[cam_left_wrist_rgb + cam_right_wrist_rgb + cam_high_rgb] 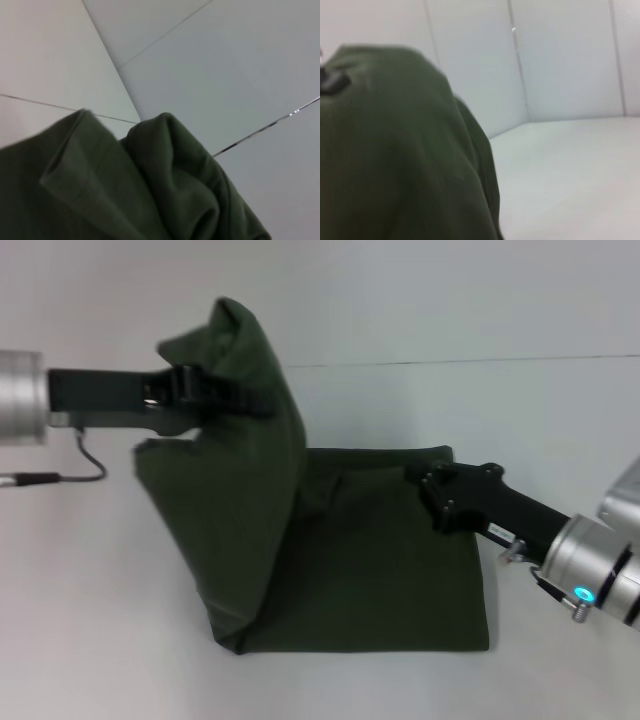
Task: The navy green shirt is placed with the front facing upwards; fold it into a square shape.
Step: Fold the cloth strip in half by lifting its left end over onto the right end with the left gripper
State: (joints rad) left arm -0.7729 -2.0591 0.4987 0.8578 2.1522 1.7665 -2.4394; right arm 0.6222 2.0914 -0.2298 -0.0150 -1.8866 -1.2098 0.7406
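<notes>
2 silver arms, black pincers; right wrist cyan light [583,594].

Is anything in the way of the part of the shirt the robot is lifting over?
Nothing visible. The left gripper holds the navy green shirt raised; the right gripper moves above its far edge.

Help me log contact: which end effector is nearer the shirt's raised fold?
Left. The left end effector grips the navy green shirt at its lifted fold; the right end effector is above the flat part.

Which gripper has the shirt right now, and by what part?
The left gripper holds the navy green shirt by a bunched edge, lifted. The right gripper is at its far right edge; grip unclear.
</notes>
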